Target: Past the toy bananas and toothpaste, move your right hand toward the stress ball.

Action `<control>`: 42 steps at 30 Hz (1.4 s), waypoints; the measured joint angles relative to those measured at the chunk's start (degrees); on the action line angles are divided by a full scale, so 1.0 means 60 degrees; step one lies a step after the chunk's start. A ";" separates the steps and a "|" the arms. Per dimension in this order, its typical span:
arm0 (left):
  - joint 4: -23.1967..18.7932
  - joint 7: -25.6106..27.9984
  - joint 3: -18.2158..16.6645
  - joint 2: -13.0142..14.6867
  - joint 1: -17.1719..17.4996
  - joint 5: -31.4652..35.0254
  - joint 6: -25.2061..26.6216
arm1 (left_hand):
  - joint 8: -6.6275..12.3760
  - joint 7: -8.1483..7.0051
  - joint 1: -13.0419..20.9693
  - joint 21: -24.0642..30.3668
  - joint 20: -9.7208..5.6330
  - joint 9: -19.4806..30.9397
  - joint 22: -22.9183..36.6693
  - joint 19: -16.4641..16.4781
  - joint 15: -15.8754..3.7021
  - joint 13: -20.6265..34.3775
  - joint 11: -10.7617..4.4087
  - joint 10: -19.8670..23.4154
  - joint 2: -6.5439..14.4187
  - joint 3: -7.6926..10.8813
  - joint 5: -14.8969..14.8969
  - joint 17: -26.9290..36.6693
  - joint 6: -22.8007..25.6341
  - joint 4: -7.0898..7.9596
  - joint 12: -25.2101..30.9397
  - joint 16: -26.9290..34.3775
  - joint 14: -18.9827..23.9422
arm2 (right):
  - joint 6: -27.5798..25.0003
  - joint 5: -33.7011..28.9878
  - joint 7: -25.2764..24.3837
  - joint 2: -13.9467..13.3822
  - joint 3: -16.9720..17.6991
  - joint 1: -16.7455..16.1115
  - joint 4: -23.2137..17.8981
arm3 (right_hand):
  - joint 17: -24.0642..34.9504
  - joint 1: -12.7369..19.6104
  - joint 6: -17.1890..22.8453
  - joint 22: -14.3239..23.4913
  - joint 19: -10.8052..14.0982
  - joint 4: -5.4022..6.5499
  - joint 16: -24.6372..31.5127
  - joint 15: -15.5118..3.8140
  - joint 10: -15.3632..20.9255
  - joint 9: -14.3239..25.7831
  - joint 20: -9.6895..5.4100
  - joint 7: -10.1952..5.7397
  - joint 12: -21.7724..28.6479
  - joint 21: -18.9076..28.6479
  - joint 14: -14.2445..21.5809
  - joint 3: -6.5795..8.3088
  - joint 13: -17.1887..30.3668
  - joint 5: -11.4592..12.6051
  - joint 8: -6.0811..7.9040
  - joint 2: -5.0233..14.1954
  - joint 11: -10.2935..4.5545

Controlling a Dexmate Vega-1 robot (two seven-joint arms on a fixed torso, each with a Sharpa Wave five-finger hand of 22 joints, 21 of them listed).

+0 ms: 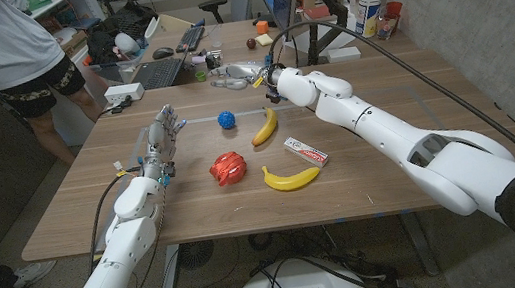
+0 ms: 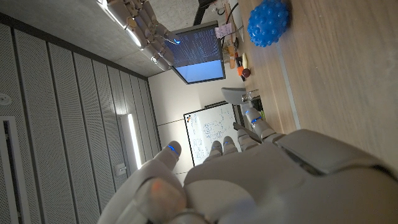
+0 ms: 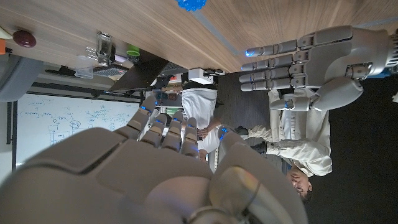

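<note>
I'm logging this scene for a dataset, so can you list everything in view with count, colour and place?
stress ball: one, blue, spiky, far middle of the table
toy bananas: two, yellow, one right of the ball, one nearer, in front of the toothpaste
toothpaste: one box, white and red, right of centre
red toy: one, table centre
wooden table: one, brown
laptop: one, dark, on the desk behind
people: two, one in a grey shirt, standing far left, one partly in view at the left edge
left hand: one, grey, fingers apart, holding nothing, left of the ball
right hand: one, grey, holding nothing, beyond the ball, near the table's far edge
</note>
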 measured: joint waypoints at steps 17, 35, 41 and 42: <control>0.0051 -0.0011 0.0009 0.0058 -0.0006 0.0014 -0.0032 | 0.0000 0.0000 0.0000 0.0000 0.0000 0.0000 0.0000 0.0000 0.0000 0.0000 0.0000 0.0000 0.0000 0.0000 0.0000 0.0000 0.0000 0.0000 0.0000 0.0000 0.0000 | 0.0079 -0.0074 -0.0120 0.0178 -0.0310 0.0274 0.0575 | -0.0001 0.0000 -0.0001 0.0000 0.0000 0.0027 0.0000 0.0000 0.0000 0.0000 0.0000 0.0001 0.0000 -0.0073 0.0000 -0.0027 0.0000 0.0000 0.0000 0.0000 0.0000; 0.0139 -0.0094 0.0023 0.0085 -0.0006 -0.0003 -0.0060 | 0.0000 0.0000 0.0000 0.0000 0.0000 0.0000 0.0000 0.0000 0.0000 0.0000 0.0000 0.0000 0.0000 0.0000 0.0000 0.0000 0.0000 0.0000 0.0000 0.0000 0.0000 | 0.0121 -0.0164 -0.0266 0.0429 -0.0637 0.0561 0.1214 | -0.0001 0.0001 -0.0127 -0.0001 0.0053 0.0094 0.0000 0.0000 -0.0037 -0.0001 0.0053 -0.0049 0.0000 -0.0147 0.0000 -0.0037 -0.0001 0.0000 -0.0058 0.0000 -0.0036; 0.0201 -0.0140 0.0025 0.0086 -0.0036 -0.0024 -0.0079 | 0.0000 0.0000 -0.0041 -0.0063 0.0000 0.0000 0.0000 0.0000 0.0000 0.0000 0.0000 0.0000 -0.0040 0.0000 0.0000 0.0000 0.0000 0.0000 0.0000 0.0000 0.0000 | 0.0130 -0.0185 -0.0340 0.0524 -0.0745 0.0663 0.1449 | -0.0001 0.0000 -0.0127 -0.0001 0.0121 0.0133 0.0000 0.0000 -0.0037 -0.0001 -0.0016 -0.0049 0.0000 -0.0147 0.0000 -0.0076 -0.0001 0.0000 -0.0058 0.0000 -0.0036; 0.0217 -0.0156 0.0025 0.0088 -0.0046 -0.0029 -0.0086 | 0.0000 0.0000 -0.0041 -0.0063 0.0000 0.0000 0.0000 0.0000 0.0000 0.0000 0.0000 0.0000 -0.0040 0.0000 0.0000 0.0000 0.0000 0.0000 0.0000 0.0000 0.0000 | 0.0136 -0.0190 -0.0362 0.0547 -0.0771 0.0690 0.1502 | -0.0001 0.0001 -0.0127 -0.0001 0.0121 0.0133 0.0000 0.0000 -0.0037 -0.0001 -0.0016 -0.0049 0.0000 -0.0147 0.0000 -0.0077 0.0000 0.0000 -0.0058 0.0000 -0.0036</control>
